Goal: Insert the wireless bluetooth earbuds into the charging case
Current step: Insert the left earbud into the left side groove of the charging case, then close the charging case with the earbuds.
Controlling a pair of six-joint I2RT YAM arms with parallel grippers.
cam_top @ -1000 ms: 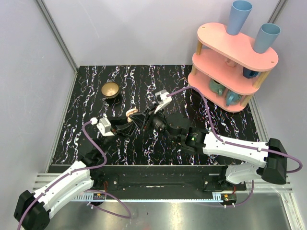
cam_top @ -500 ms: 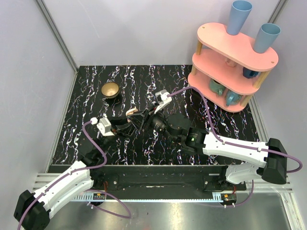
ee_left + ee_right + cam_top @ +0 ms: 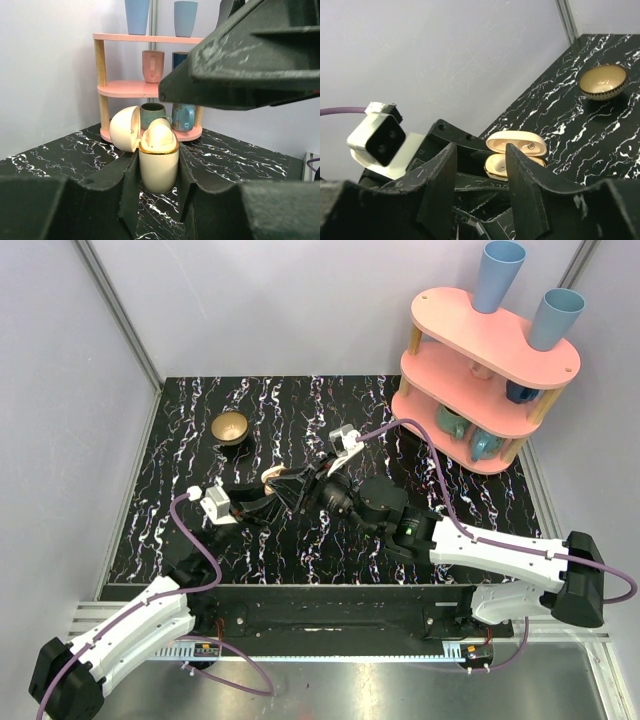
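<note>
The cream charging case [image 3: 159, 167] with a gold rim stands upright, and my left gripper [image 3: 159, 176] is shut on its body. Its lid [image 3: 124, 128] is swung open to the left. A cream earbud [image 3: 159, 134] sits in the top of the case. In the right wrist view the charging case [image 3: 496, 165] and its lid [image 3: 516, 142] show just beyond my right gripper [image 3: 481, 150], which is open with nothing between its fingers. From above, the right gripper [image 3: 303, 483] hovers right beside the case [image 3: 276, 477]. No loose earbuds show on the table.
A small gold bowl [image 3: 231, 426] sits at the back left of the black marbled table [image 3: 200, 530]. A pink three-tier shelf [image 3: 497, 339] with blue cups and mugs stands at the back right. The right gripper's body [image 3: 240, 65] looms over the case.
My right gripper's jaws have opened, and its wrist has drawn slightly back to the right from the case. The left gripper and the case have stayed put.
</note>
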